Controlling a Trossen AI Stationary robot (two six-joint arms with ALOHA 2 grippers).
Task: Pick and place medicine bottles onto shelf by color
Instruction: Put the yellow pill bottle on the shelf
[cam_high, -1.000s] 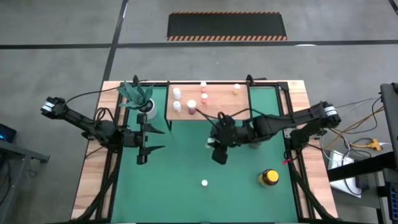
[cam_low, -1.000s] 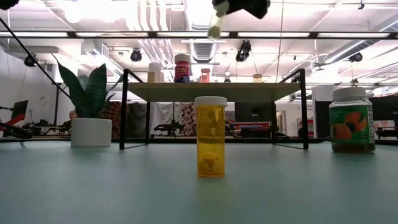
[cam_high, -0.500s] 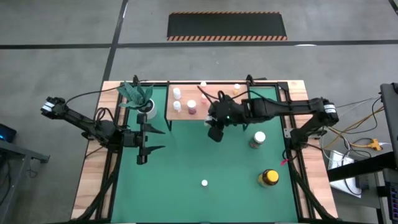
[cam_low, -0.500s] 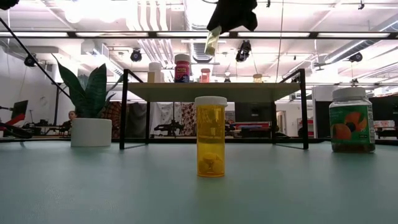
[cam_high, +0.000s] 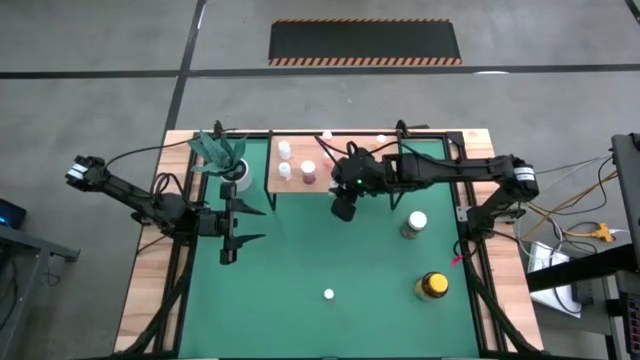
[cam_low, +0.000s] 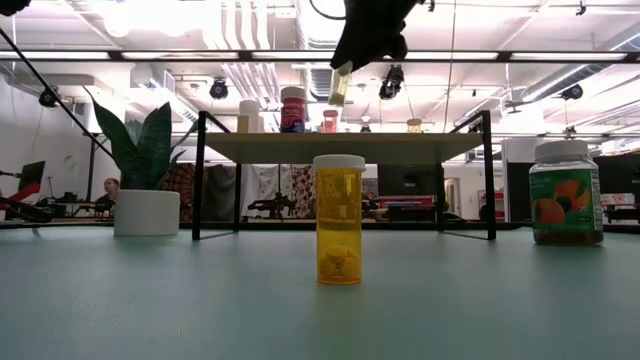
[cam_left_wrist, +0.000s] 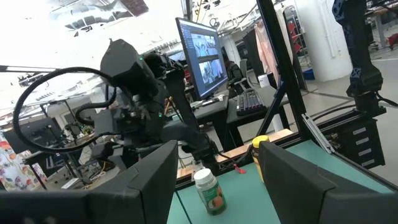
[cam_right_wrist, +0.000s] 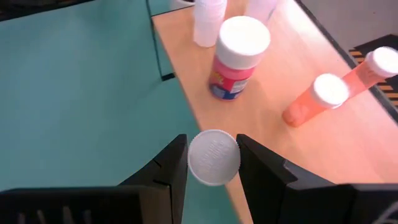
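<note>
Up from the green bench, my right end effector (cam_right_wrist: 212, 163) carried its gripped small white-capped bottle (cam_right_wrist: 214, 157) to the light-wood shelf (cam_right_wrist: 298, 143), three bottles left.

This is a robotics lab or workshop in an industrial hall. A grey concrete floor (cam_high: 90, 40) with a hazard-striped black mat (cam_high: 365, 42) at 12 o'clock surrounds the wooden table with green mat (cam_high: 300, 320). Beyond it stand a lit computer monitor (cam_left_wrist: 200, 56) with keyboard (cam_left_wrist: 252, 102), exposed ceiling ducts (cam_low: 245, 70) and hanging spotlights (cam_low: 218, 88).
</note>
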